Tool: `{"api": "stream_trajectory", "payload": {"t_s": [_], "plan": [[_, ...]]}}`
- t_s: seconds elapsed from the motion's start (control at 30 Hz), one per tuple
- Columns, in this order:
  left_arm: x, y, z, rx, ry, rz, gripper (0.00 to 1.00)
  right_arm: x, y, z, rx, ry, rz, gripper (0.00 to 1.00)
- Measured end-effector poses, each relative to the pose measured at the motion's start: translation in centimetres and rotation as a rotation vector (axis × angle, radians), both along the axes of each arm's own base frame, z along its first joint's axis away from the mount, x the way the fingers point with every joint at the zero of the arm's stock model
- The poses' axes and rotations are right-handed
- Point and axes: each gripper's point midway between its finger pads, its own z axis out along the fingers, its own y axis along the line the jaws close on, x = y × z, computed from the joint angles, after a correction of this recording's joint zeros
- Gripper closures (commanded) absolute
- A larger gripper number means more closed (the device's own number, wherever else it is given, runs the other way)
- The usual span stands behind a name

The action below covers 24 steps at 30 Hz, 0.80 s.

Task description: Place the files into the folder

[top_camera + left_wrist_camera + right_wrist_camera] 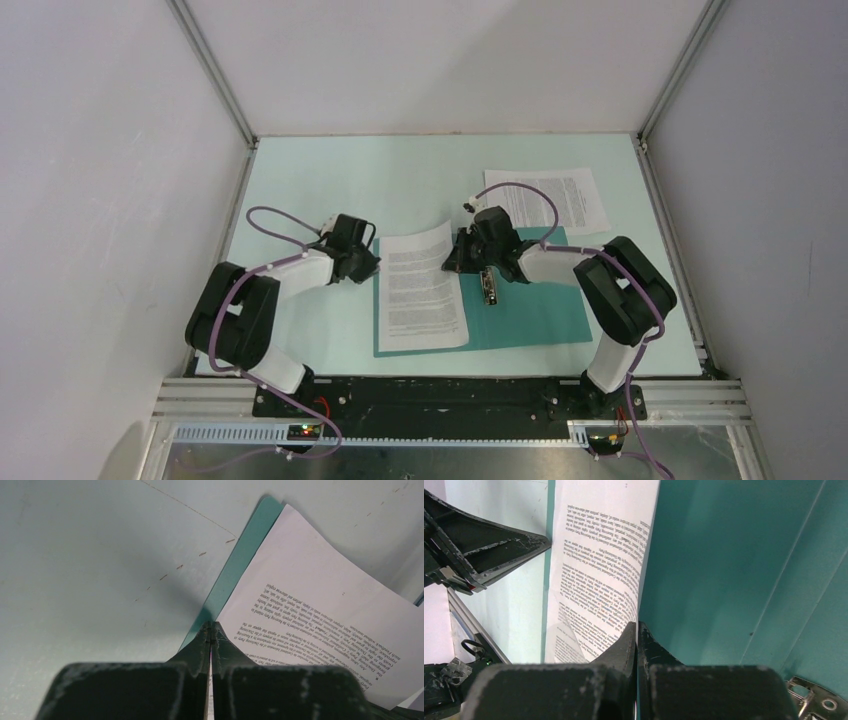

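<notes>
From above, the left claw [375,262] and right claw [452,262] sit either side of one sheet [420,295] on the open folder [530,315]. A second sheet [548,200] lies beyond the right claw.

Left wrist: the claw is squeezed tight, tips at the sheet's edge.

Right wrist: the claw is clenched, maybe pinching the sheet's other edge.

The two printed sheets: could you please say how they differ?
The near sheet lies on the open folder; the far sheet lies on the table. The near sheet curls up, pinched by the left gripper and right gripper; the far sheet is flat, untouched. Both are white with black text.
</notes>
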Motion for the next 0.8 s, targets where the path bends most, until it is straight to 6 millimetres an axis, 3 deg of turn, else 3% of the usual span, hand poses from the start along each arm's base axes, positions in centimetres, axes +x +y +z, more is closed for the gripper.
{"api": "stream_trajectory", "payload": {"t_s": [0.3, 0.8], "plan": [[0.3, 0.1, 0.0, -0.007, 0.000, 0.011, 1.00, 0.1, -0.8, -0.2, -0.011, 0.017, 0.018, 1.00], [0.5, 0.1, 0.0, -0.013, -0.001, 0.017, 1.00, -0.5, 1.0, -0.7, -0.020, 0.035, -0.023, 0.98]]}}
